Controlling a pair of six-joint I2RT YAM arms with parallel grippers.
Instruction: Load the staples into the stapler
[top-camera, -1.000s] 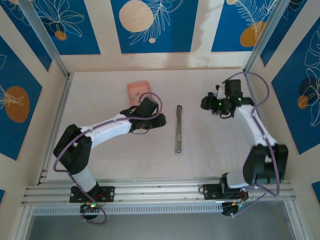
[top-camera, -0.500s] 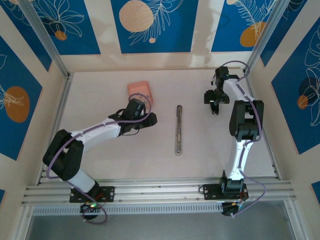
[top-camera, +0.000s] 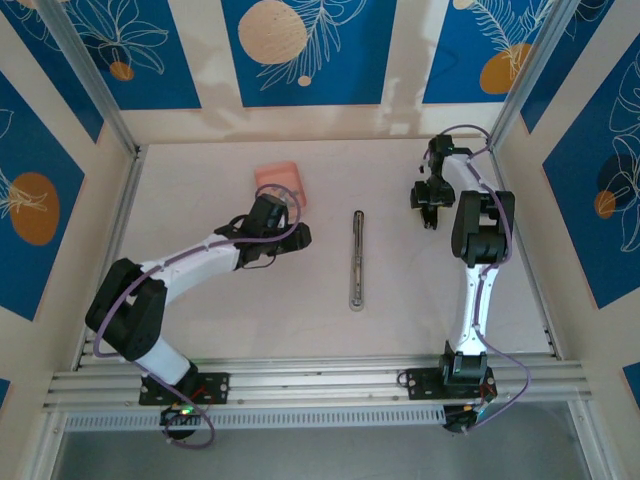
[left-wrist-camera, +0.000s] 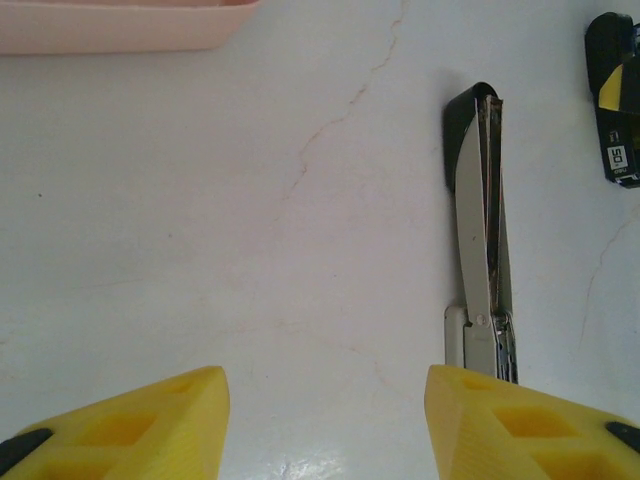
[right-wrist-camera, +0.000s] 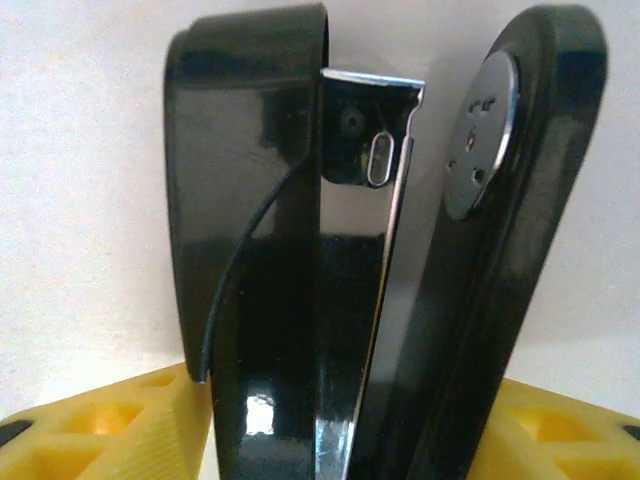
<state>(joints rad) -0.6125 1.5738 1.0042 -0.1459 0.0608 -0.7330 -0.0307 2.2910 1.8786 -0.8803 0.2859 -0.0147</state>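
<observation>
At the near edge the two arm bases sit on a slotted aluminium rail (top-camera: 320, 385). The left gripper (left-wrist-camera: 322, 388) hangs low over the pale table (left-wrist-camera: 250, 250), its yellow fingers (left-wrist-camera: 130, 425) spread apart with nothing between them. Just to its right the stapler (left-wrist-camera: 476, 230) lies flat mid-table. It is slim and silver with a black tip, lies lengthwise away from the bases, and is apart from both arms. Beyond it, at the edge of the left wrist view, a black object (left-wrist-camera: 615, 95) with a yellow patch bears small white lettering that seems to begin "SD"; the rest is too small to read. The pink tray (top-camera: 279, 183) sits just behind the left gripper; its contents cannot be made out. Far right, the right gripper (right-wrist-camera: 345, 388) has its fingers closing on both sides of a black stapler (right-wrist-camera: 250, 250). This one is glossy, with arms splayed, and its round chrome anvil plate (right-wrist-camera: 480, 135) is stamped with unreadable marks. Blue wall panels (top-camera: 310, 50) with orange discs and white leaf outlines ring the table
</observation>
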